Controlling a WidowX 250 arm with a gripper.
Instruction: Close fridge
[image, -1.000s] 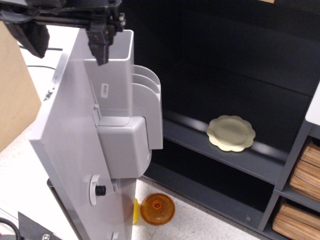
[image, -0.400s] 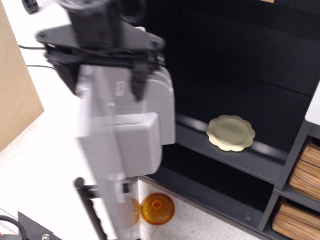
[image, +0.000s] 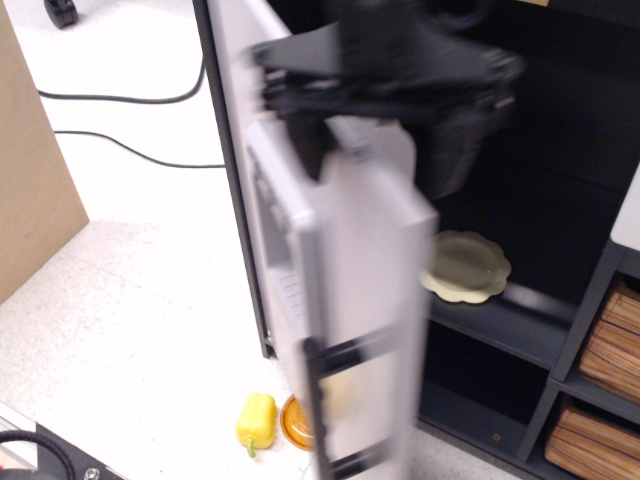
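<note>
Up top, the black robot gripper (image: 375, 150) is badly blurred; two dark fingers (image: 305, 140) hang down on either side of the upper edge of the light grey fridge door (image: 360, 300), so the jaws look spread wide across it, though I cannot tell from this smear whether they actually press on the door. The gripper body spreads out above the door like a dark bracket, reaching across to the right in front of the black shelved interior of the large toy fridge (image: 560, 130).

The door stands partly open, seen almost edge-on, with its recessed dispenser panel (image: 280, 235) turned to the left and a black bar handle (image: 340, 410) showing near its lower part. Behind the door, a pale yellow scalloped plate (image: 470, 265) lies on a dark shelf inside the fridge, partly hidden by the door's edge.

On the speckled white floor (image: 130, 330) near the foot of the door lies a yellow toy pepper (image: 256, 420), and just beside it an orange round lid (image: 297, 425), half covered by the door. Black cables (image: 130, 148) trail across the floor at the back left. Brown wicker baskets (image: 610, 380) sit in a shelving unit at the far right.
</note>
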